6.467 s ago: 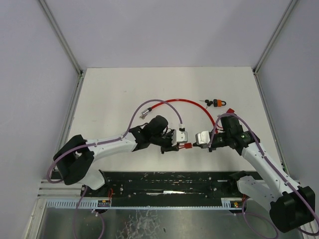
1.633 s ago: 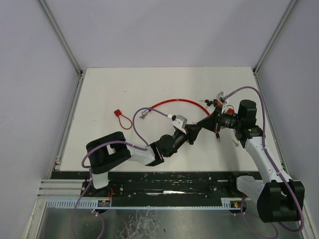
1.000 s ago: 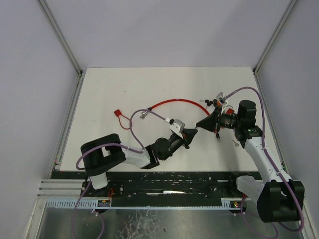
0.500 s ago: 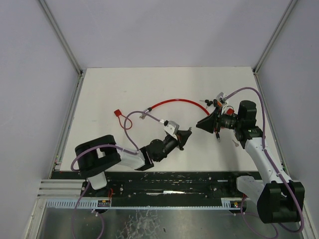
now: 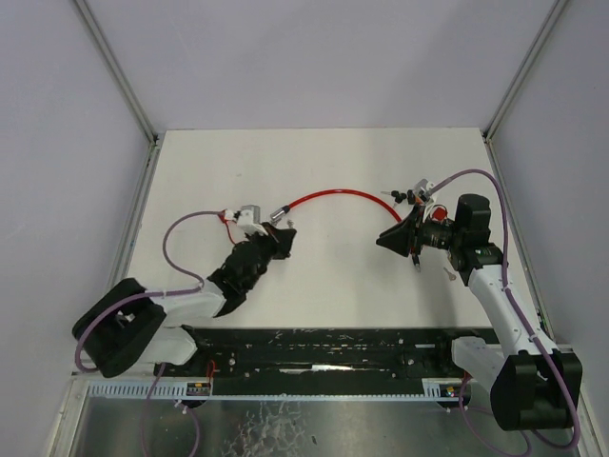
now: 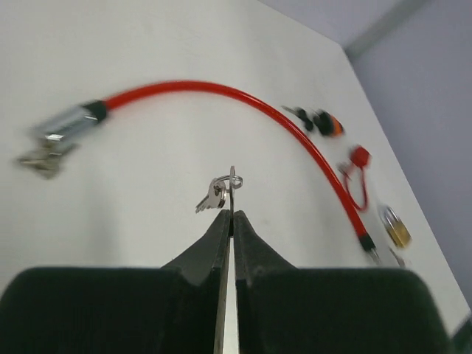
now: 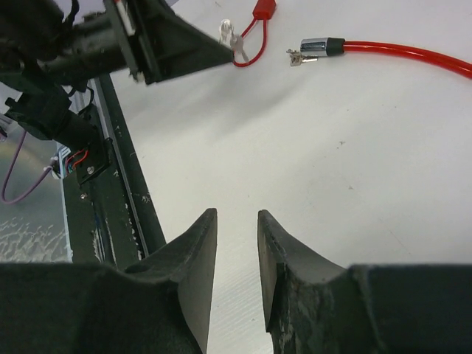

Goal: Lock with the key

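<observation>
You're at the carry step: left gripper [image 6: 230, 215] is pinched tight on one key, edge-on; the ring and a second key [image 6: 213, 198] hang just past its fingertips. The red cable [image 6: 243, 110] arcs ahead of it, with the metal end [image 6: 70, 122] off to its left and the brass padlock [image 6: 397, 227] far to its right, by the cable's other end. Next move likely puts the keys down on the table, further left. Right gripper [image 7: 236, 215] is partly open and holds nothing.

Bright even light, soft shadows, L wrist cable [image 6: 221, 91] end blurred
</observation>
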`<action>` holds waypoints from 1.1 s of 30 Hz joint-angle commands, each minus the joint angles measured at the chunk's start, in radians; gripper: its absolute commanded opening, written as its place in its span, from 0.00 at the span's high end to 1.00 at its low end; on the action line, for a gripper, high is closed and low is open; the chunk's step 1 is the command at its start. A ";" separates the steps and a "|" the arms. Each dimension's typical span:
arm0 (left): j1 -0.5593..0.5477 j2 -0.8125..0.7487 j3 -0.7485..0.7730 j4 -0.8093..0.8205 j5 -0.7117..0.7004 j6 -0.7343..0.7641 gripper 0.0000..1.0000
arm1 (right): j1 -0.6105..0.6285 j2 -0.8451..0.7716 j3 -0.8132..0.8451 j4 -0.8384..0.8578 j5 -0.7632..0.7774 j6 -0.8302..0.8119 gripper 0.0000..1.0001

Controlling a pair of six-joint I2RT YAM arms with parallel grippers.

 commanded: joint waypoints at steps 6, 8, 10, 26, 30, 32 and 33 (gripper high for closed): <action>0.348 -0.074 0.082 -0.530 0.039 -0.180 1.00 | -0.018 -0.014 0.021 -0.002 0.013 -0.033 0.65; 0.407 -0.037 0.107 -0.563 0.050 -0.191 1.00 | -0.020 -0.014 0.020 -0.003 0.013 -0.033 0.66; 0.449 0.011 0.148 -0.599 0.056 -0.194 1.00 | -0.021 -0.012 0.017 -0.002 0.015 -0.035 0.65; 0.542 0.182 0.299 -0.731 -0.037 -0.228 0.88 | -0.025 -0.010 0.028 -0.025 0.021 -0.053 0.66; 0.550 0.172 0.298 -0.745 -0.029 -0.230 0.82 | -0.027 -0.012 0.028 -0.025 0.018 -0.053 0.65; 0.552 0.153 0.290 -0.746 -0.018 -0.226 0.77 | -0.029 -0.015 0.028 -0.027 0.018 -0.053 0.65; 0.553 0.139 0.283 -0.744 -0.011 -0.225 0.74 | -0.030 -0.016 0.027 -0.026 0.016 -0.055 0.66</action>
